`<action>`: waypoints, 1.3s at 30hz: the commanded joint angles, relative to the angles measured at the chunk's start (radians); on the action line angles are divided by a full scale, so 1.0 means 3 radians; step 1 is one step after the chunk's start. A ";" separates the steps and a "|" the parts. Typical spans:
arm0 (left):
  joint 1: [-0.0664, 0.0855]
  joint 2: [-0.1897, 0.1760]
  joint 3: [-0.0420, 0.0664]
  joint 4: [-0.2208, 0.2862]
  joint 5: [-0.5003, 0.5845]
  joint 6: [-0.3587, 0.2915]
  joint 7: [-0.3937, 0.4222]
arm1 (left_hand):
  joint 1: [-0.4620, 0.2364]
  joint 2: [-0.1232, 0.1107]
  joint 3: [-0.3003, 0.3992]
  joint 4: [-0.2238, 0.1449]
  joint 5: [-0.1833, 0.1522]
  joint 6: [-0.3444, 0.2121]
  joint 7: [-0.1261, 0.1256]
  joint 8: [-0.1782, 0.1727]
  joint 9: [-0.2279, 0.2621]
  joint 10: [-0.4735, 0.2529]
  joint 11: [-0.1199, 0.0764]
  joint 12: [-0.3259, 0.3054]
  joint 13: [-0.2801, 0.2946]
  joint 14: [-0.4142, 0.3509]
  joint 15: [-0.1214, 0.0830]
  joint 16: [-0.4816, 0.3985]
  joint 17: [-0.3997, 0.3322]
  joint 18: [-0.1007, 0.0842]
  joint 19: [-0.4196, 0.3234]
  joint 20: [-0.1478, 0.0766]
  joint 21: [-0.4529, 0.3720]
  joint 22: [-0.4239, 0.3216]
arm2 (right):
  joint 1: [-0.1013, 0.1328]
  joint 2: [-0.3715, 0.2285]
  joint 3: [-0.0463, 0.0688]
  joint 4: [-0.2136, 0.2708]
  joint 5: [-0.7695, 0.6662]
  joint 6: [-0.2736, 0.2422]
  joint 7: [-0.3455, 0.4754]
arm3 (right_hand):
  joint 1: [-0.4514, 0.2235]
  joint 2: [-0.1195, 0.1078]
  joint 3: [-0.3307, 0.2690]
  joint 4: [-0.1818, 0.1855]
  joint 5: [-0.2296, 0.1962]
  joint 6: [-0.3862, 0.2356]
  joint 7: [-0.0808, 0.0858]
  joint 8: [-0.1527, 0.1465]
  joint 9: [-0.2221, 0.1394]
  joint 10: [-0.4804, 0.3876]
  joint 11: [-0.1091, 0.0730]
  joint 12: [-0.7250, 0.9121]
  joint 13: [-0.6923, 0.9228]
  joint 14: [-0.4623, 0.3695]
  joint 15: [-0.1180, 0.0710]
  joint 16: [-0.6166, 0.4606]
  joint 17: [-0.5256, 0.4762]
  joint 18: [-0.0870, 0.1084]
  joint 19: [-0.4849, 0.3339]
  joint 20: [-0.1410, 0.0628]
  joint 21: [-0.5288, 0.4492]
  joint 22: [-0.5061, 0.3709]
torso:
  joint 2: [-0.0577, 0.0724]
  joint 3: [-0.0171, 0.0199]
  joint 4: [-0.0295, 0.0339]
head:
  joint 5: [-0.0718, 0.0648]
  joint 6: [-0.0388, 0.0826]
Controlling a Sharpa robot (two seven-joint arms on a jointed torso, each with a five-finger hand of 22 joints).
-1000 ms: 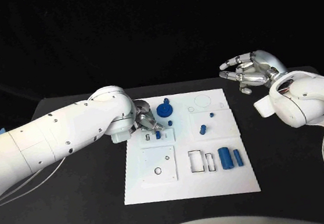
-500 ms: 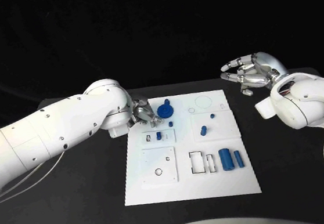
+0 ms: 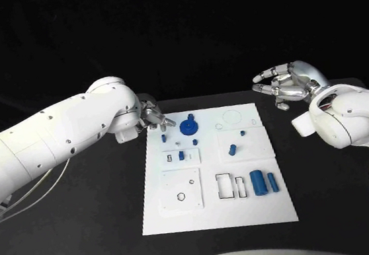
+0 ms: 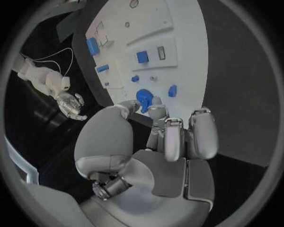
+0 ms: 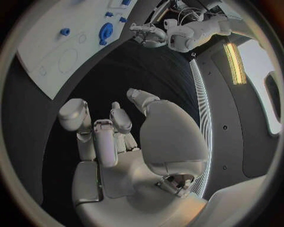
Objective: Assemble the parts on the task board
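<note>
The left hand (image 3: 151, 115) has drawn back from the task board (image 3: 218, 209): a second ago its fingers were over the small pieces at the board's far left corner, and now it hovers just off that corner, above the black table (image 3: 88, 238). Its fingers are loosely curled and a little apart, with nothing between them. The right hand (image 3: 288, 82) has barely moved; it hangs off the board's far right side, palm turned inward, fingers spread and empty.

The board is a white rectangular plate lying flat in the middle of the table, with raised square panels and outlined cutouts. On it I count eight blue parts. One round gear-like disc (image 3: 188, 127) sits near the far edge, with a small piece (image 3: 165, 138) beside it on the left and two little blocks (image 3: 181, 155) just nearer. Two more small pieces (image 3: 232, 147) stand on the right-hand panel. Two cylinders, a wide one (image 3: 257, 182) and a slim one (image 3: 272, 181), lie side by side near the front right, beside a rectangular slot.
</note>
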 commanded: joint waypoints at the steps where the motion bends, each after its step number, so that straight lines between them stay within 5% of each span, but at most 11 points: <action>1: 0.0008 0.0039 0.0000 -0.0087 -0.0101 0.0063 0.0092 | 0.0027 0.0000 -0.0031 0.0000 -0.0011 -0.0028 0.0011 -0.0047 -0.0017 -0.0071 0.0016 -0.0060 -0.0061 0.0294 0.0034 -0.0026 0.0645 -0.0039 -0.0025 0.0028 -0.0038 -0.0031 | -0.0002 0.0003 0.0000 -0.0002 -0.0003 0.0016 0.0025 | -0.0036 -0.0002 0.0010 0.0019 -0.0017 -0.0009 -0.0005 0.0021 0.0000 -0.0008 -0.0016 -0.0015 -0.0004 0.0190 -0.0022 -0.0022 0.0265 0.0042 0.0002 -0.0019 -0.0004 -0.0003 | -0.0001 0.0000 0.0005 | 0.0002 0.0001; 16: -0.0003 0.0224 -0.0090 -0.0444 -0.0406 0.0229 0.0139 | 0.0010 0.0015 -0.0075 0.0007 -0.0019 -0.0048 0.0043 -0.0125 -0.0066 -0.0153 0.0048 -0.0116 -0.0123 0.0293 0.0061 -0.0026 0.0645 -0.0034 -0.0041 0.0047 -0.0055 -0.0057 | -0.0011 0.0010 0.0000 -0.0009 -0.0003 0.0022 0.0027 | -0.0036 -0.0002 0.0010 0.0019 -0.0017 -0.0009 -0.0005 0.0021 0.0000 -0.0008 -0.0016 -0.0015 -0.0004 0.0190 -0.0022 -0.0022 0.0265 0.0042 0.0002 -0.0019 -0.0004 -0.0003 | 0.0000 -0.0002 -0.0002 | 0.0023 -0.0008; 22: -0.0007 0.0261 -0.0103 -0.0516 -0.0401 0.0287 0.0128 | 0.0004 0.0012 -0.0088 0.0004 -0.0024 -0.0054 0.0049 -0.0146 -0.0079 -0.0173 0.0052 -0.0132 -0.0144 0.0293 0.0066 -0.0027 0.0644 -0.0031 -0.0047 0.0051 -0.0062 -0.0069 | -0.0014 0.0012 0.0000 -0.0012 -0.0003 0.0022 0.0027 | -0.0036 -0.0002 0.0010 0.0019 -0.0017 -0.0009 -0.0005 0.0021 0.0000 -0.0008 -0.0016 -0.0015 -0.0004 0.0190 -0.0022 -0.0022 0.0265 0.0042 0.0002 -0.0019 -0.0004 -0.0003 | -0.0003 0.0002 0.0002 | 0.0022 -0.0017; 26: -0.0008 0.0274 -0.0108 -0.0537 -0.0338 0.0362 0.0120 | 0.0015 0.0027 -0.0109 0.0003 -0.0023 -0.0133 0.0087 -0.0270 -0.0173 -0.0213 0.0083 -0.0141 -0.0163 0.0294 0.0090 -0.0024 0.0649 -0.0032 -0.0049 0.0069 -0.0062 -0.0063 | -0.0016 0.0014 0.0000 -0.0013 -0.0003 0.0022 0.0028 | -0.0036 -0.0002 0.0010 0.0019 -0.0017 -0.0009 -0.0005 0.0021 0.0000 -0.0008 -0.0016 -0.0015 -0.0004 0.0190 -0.0022 -0.0022 0.0265 0.0042 0.0002 -0.0019 -0.0004 -0.0003 | -0.0003 0.0001 0.0001 | 0.0022 -0.0023; 39: -0.0018 0.0306 -0.0137 -0.0594 -0.0173 0.0524 0.0108 | 0.0045 0.0044 -0.0111 -0.0002 -0.0022 -0.0118 0.0098 -0.0306 -0.0226 -0.0225 0.0094 -0.0140 -0.0171 0.0294 0.0102 -0.0022 0.0651 -0.0034 -0.0047 0.0083 -0.0058 -0.0054 | -0.0018 0.0018 0.0000 -0.0014 -0.0003 0.0022 0.0030 | -0.0032 0.0003 0.0012 0.0019 -0.0009 -0.0010 -0.0006 0.0027 0.0000 -0.0007 -0.0017 -0.0014 -0.0004 0.0190 -0.0023 -0.0023 0.0266 0.0043 0.0002 -0.0021 -0.0010 -0.0005 | -0.0001 0.0004 -0.0004 | 0.0023 -0.0032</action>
